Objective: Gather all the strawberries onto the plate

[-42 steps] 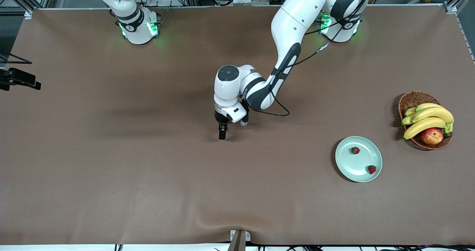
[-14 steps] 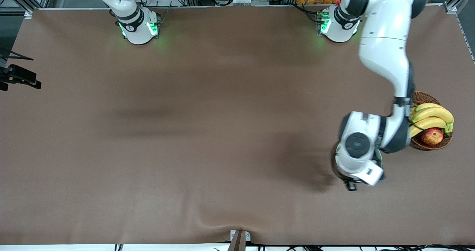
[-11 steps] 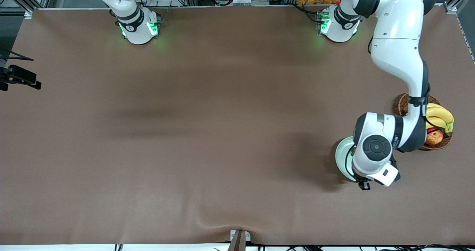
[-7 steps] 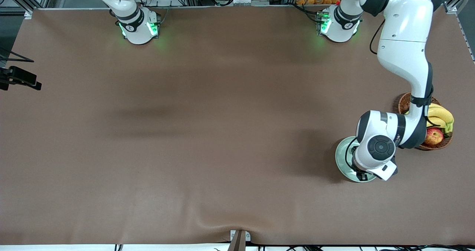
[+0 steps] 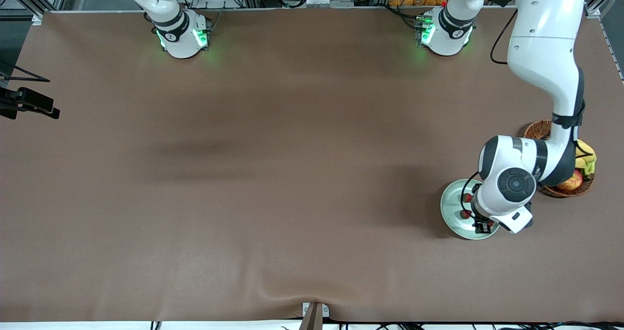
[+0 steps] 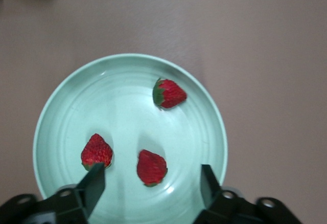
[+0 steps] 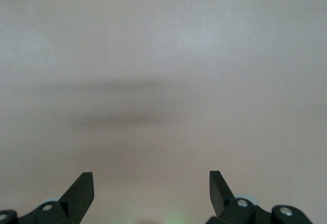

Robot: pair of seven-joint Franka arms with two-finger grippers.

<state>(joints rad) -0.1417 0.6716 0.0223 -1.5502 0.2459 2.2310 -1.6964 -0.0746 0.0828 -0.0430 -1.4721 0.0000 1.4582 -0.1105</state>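
The pale mint-green plate (image 5: 451,207) lies near the left arm's end of the table. In the left wrist view the plate (image 6: 117,106) holds three strawberries: one with a green top (image 6: 170,93), a second one (image 6: 96,151) and a third one (image 6: 152,167). Three strawberries (image 5: 467,197) show on it in the front view. My left gripper (image 6: 152,185) hangs open and empty just over the plate (image 5: 482,227), its jaws either side of the third berry. My right gripper (image 7: 152,188) is open and empty over bare table; that arm waits.
A brown wicker basket (image 5: 540,129) with bananas (image 5: 586,153) and a red-yellow apple (image 5: 573,181) stands beside the plate, toward the left arm's end. The left arm's forearm hangs over the basket. The brown table cover (image 5: 243,174) has a wrinkle at its near edge.
The left arm swung from the table's middle to the plate and rose a little. The plate held two strawberries before and holds three now. The left gripper, shut earlier, is open.
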